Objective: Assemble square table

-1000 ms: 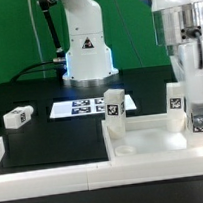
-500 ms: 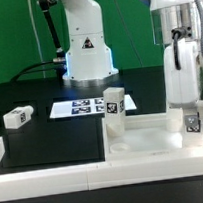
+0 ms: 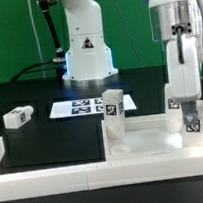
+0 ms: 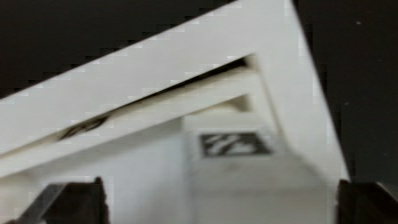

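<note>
White leg (image 3: 195, 124) (upright) – seemingly between tool (image 3: 194, 109) fingers.

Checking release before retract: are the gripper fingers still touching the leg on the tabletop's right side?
No. In the wrist view the fingertips stand wide of the leg, though the exterior view has the gripper overlapping the leg, showing no plain gap.

Square table top (image 3: 144, 144) and legs (image 3: 114, 103): smooth white plastic (faint sheen); table surface (image 3: 43, 135) matt black.
</note>
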`<state>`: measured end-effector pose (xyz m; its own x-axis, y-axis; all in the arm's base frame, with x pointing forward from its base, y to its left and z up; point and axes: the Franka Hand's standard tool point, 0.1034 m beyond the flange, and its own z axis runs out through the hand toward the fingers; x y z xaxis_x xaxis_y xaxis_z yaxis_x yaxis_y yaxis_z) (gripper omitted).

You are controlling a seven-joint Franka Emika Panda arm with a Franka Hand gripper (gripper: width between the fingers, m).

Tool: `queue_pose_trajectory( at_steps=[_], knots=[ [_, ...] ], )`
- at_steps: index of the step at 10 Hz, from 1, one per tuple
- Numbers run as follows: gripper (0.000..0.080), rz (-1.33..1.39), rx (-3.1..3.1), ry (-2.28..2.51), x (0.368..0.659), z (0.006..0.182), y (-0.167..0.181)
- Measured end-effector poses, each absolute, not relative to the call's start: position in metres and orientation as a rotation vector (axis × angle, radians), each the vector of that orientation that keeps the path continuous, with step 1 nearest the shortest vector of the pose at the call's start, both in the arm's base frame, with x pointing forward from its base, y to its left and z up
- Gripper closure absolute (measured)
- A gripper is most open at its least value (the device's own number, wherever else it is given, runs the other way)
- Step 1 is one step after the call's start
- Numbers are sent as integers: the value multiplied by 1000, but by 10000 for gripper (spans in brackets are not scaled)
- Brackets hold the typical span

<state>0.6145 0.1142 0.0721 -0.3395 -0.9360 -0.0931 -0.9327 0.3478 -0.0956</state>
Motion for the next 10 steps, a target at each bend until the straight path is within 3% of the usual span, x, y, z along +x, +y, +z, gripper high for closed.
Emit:
queue_pose_trajectory(
  at_steps=[3,4,10],
  knots=[
    [151,-43,-1853,2332,587,111,74],
    [151,-54,-1846,2332,587,117,61],
    [151,-56,-1862,2329,587,112,64]
  ],
)
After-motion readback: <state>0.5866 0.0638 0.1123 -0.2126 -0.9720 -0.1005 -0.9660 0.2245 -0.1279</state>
